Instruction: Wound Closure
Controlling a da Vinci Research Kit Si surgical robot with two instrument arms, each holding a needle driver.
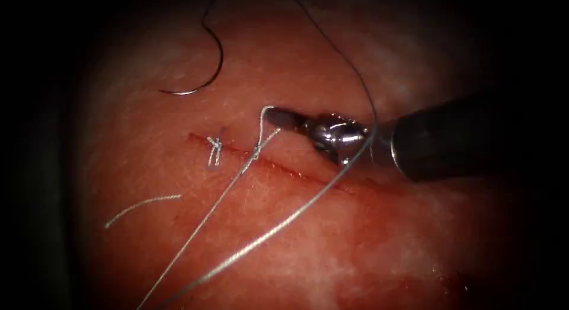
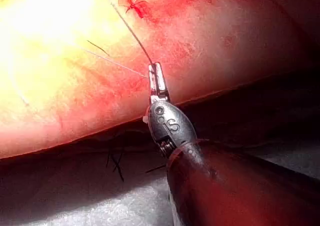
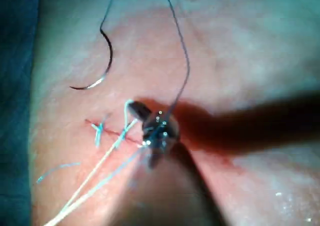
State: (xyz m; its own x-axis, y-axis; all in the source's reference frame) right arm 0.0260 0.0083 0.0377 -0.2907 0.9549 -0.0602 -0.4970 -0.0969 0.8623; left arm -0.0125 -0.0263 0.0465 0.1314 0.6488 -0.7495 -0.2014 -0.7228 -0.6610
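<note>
Two long strands of thread (image 1: 255,242) run across the near part of the tissue (image 1: 367,251) in the endoscope view, rising from the lower edge toward the cut (image 1: 308,176). One strand reaches a knot (image 1: 256,151) on the cut; the other crosses the cut further right and passes beside the wrist of the right tool (image 1: 269,114), then continues up and out of view. A short loose piece of thread (image 1: 142,204) lies on the tissue below the cut, to the left. At the left end of the cut sits a finished stitch (image 1: 214,145) with two short tails.

From the knot, a short length of thread rises to the tip of the right tool, which enters from the right. Its jaws are closed on this thread, just above the cut.

Furthest away, the needle (image 1: 207,70) lies free on the tissue above and left of the cut, held by neither tool and not in the tissue.

In the left wrist view, the left tool (image 2: 156,78) stands at the edge of the tissue with its jaws closed on a strand of thread.
</note>
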